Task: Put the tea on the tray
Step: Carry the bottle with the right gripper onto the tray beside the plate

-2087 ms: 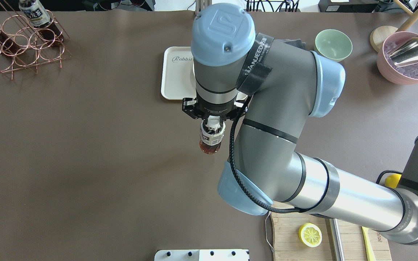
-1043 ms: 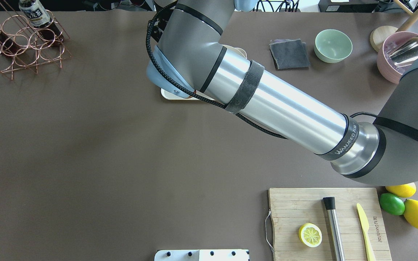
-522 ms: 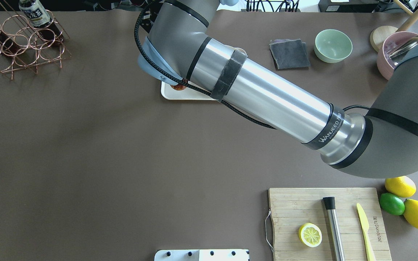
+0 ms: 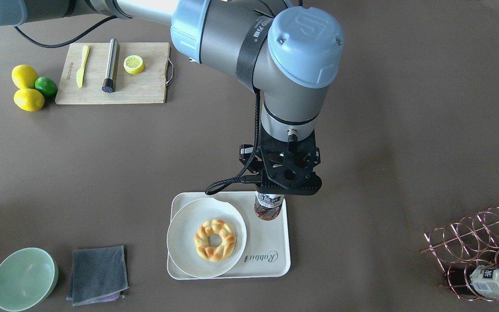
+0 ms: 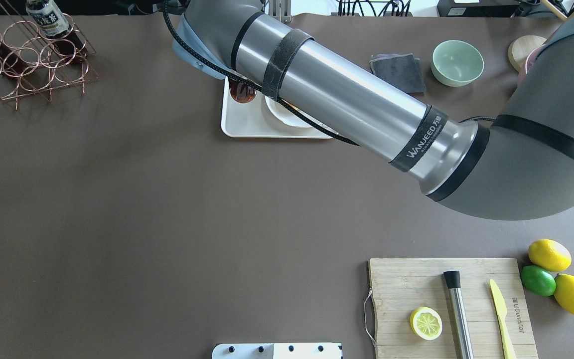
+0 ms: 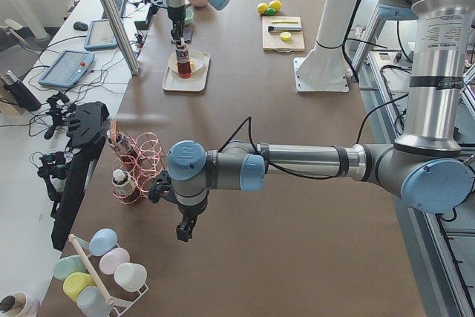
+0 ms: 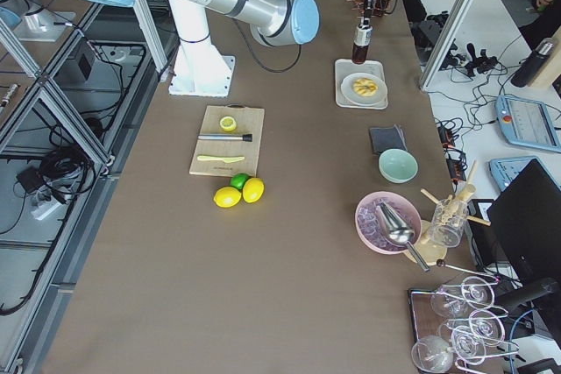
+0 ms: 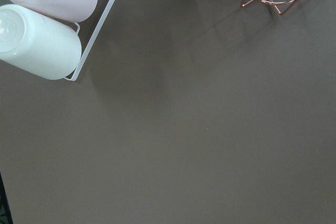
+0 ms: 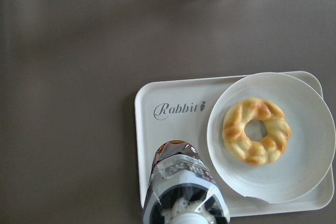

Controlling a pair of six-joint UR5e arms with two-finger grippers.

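Note:
The tea bottle [image 4: 268, 207] hangs upright in my right gripper [image 4: 271, 193], which is shut on its top. It is over the bare strip of the cream tray [image 4: 271, 255], beside the plate; I cannot tell whether its base touches. The right wrist view shows the bottle [image 9: 181, 182] near the "Rabbit" script on the tray [image 9: 152, 135]. In the overhead view only its dark base [image 5: 241, 92] shows under the arm, on the tray [image 5: 247, 122]. My left gripper [image 6: 182, 231] hovers near the copper rack, far from the tray; it is empty, but I cannot tell whether it is open or shut.
A round white plate [image 4: 184, 225] with a doughnut [image 4: 215, 239] fills most of the tray. A copper rack [image 5: 28, 60] holds other identical bottles [image 5: 48, 17]. Green bowl [image 4: 23, 278], grey cloth [image 4: 98, 274], wooden board [image 4: 115, 86] with lemon slice, and loose citrus [image 4: 26, 86] lie around.
My right arm has carried the tea bottle from mid-table out to the tray, and the bottle now sits over the tray's left strip. The gripper still holds it.

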